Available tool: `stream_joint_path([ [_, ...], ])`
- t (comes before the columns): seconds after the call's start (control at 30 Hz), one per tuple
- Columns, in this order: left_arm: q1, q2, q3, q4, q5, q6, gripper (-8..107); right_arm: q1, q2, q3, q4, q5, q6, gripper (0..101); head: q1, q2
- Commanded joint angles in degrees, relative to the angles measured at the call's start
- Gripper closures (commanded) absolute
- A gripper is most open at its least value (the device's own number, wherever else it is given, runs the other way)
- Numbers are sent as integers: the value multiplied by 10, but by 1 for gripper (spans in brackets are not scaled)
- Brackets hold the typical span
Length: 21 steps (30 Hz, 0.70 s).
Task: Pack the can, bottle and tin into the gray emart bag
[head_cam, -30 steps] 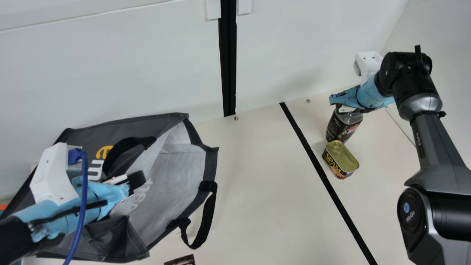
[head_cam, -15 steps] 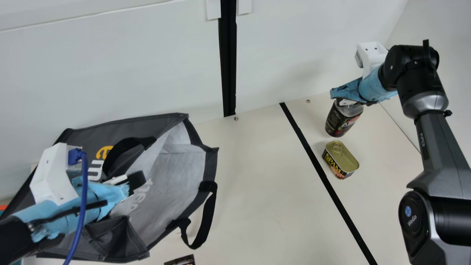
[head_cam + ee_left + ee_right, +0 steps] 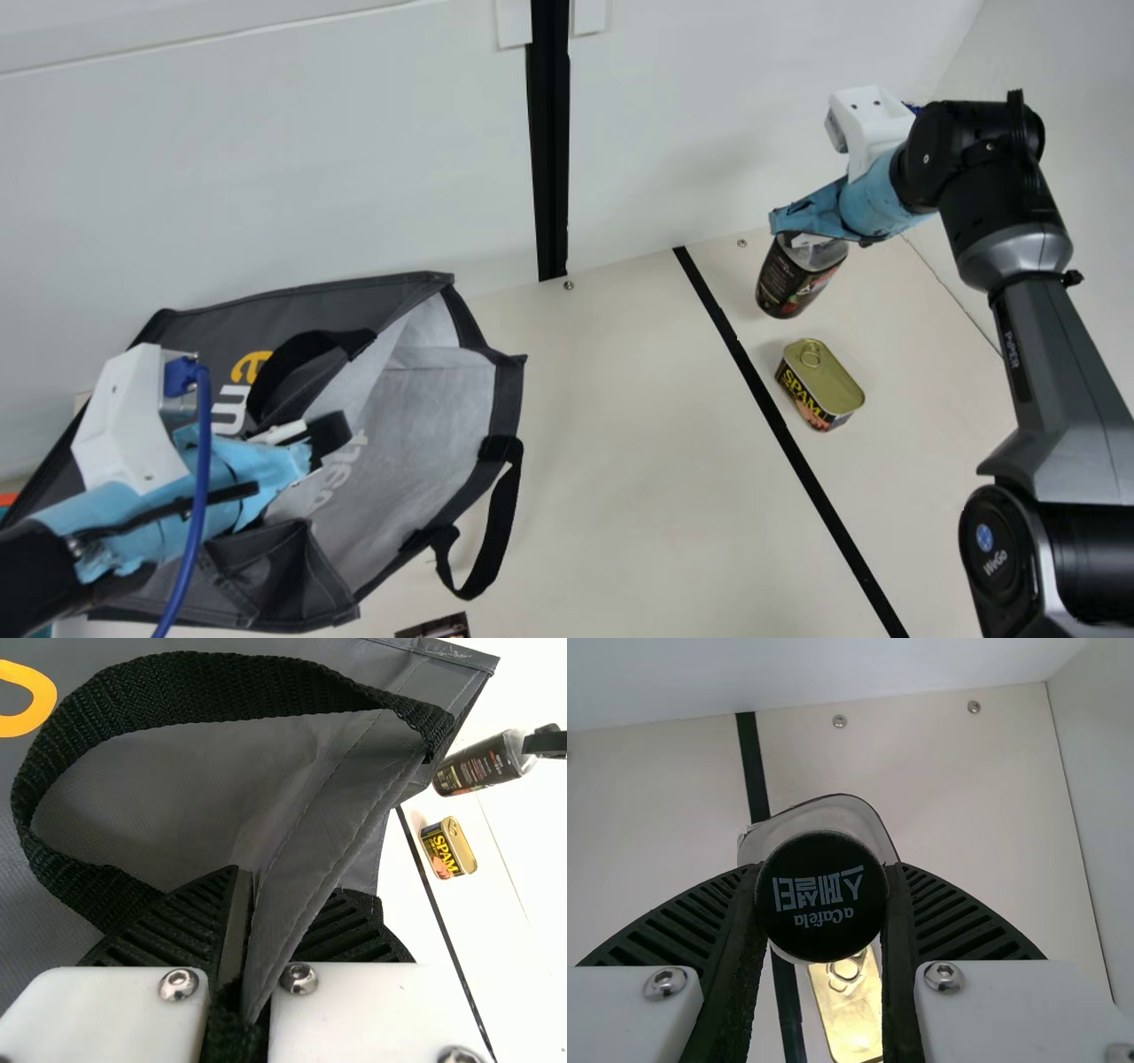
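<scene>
At the upper right of the main view, my right gripper (image 3: 822,870) has its two sides closed on the round black cap (image 3: 821,920) of a clear plastic bottle with a dark printed label (image 3: 797,282). The bottle hangs tilted from my grip, its base toward the lower left, and I judge it lifted off the table. Just below it, toward the right of the frame, the rectangular yellow-and-black tin with a gold pull-ring lid (image 3: 822,385) stands on the cream table (image 3: 638,461), apart from the bottle. Farther out, across the black stripe (image 3: 780,421), at the left of the frame, my left gripper (image 3: 288,895) pinches a fold of the gray fabric bag with a dark rim (image 3: 507,394), whose pale-lined mouth gapes toward the right.

I take the step in hand to be carrying the bottle, with the tin left to pack. The next move calls for bringing the bottle leftward, high enough to pass the rim, then lowering it through the mouth while my left side steadies the fabric. Held only by its cap, it could swing or catch the rim.
</scene>
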Motion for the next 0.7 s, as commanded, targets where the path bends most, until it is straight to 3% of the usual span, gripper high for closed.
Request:
stream_joint_path([
  [0.0,0,0,0,0,0,0,89,6,-5,4,-2,-1,-2,101,-13,0],
  [0.67,0,0,0,0,0,0,89,69,-74,56,-1,1,-11,101,-13,0],
])
